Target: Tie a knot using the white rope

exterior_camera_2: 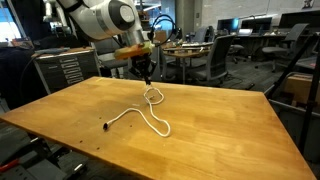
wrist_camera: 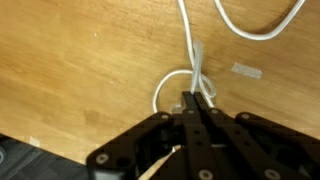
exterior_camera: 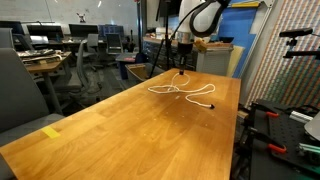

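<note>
Exterior view: yellow tag (exterior_camera: 50,131) lower left on the wooden desk (exterior_camera: 120,135). White rope (exterior_camera: 182,92) lies in loose curls at frame centre, toward the desk's far end. Tool (exterior_camera: 180,69) sits right above the curls, pointing down. Black tip (exterior_camera: 211,105) of the rope is at the right end of the curls, flat on the desk. White arm (exterior_camera: 203,17) is at the top, right of centre.

Exterior view: arm (exterior_camera_2: 105,18) upper left, reaching right and down. Black tip (exterior_camera_2: 106,126) is left of centre on the desk (exterior_camera_2: 230,130). The rope (exterior_camera_2: 150,117) snakes right from it, then runs up to the tool (exterior_camera_2: 146,74) at upper centre.

Wrist view: bare desk (wrist_camera: 70,60) on the left. Small rope loop (wrist_camera: 163,88) is just right of centre. Tool (wrist_camera: 194,100) enters from the bottom, fingers (wrist_camera: 200,118) clenched together and pinching the white rope where the loop closes. One strand runs from the fingertips straight to the top edge, and another curve sits upper right. Clear tape strip (wrist_camera: 245,71) is right of the fingertips, near the rope but apart from it.
</note>
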Controlling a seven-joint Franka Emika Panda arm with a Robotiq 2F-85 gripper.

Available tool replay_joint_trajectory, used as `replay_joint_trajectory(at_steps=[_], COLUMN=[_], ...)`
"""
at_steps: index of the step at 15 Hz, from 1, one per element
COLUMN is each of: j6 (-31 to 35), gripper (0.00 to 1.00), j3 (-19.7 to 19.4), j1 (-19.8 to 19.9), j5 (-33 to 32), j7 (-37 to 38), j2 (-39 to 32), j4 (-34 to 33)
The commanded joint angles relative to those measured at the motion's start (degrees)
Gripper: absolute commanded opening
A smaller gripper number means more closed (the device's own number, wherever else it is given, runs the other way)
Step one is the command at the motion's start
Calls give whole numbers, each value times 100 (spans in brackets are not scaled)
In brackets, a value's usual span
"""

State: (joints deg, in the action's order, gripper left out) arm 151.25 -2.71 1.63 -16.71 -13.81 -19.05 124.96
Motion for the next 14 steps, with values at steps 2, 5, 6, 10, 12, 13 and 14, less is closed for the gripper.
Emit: replay_joint_trajectory(at_steps=[2, 5, 6, 10, 12, 13, 14], j6=[-73, -66, -69, 116, 132, 170, 234], gripper=[2, 2, 2, 2, 2, 2, 2], j3=[119, 230, 316, 628, 658, 667, 626], j1=[194, 263, 307, 373, 297, 277, 231], j5=[377, 621, 777, 1262, 1232, 1196, 1098], j7=[-172, -283, -373, -625, -591, -562, -491], j2=[-92, -144, -178, -430, -577, -668, -757], j4=[1, -13, -29, -189, -316, -396, -475])
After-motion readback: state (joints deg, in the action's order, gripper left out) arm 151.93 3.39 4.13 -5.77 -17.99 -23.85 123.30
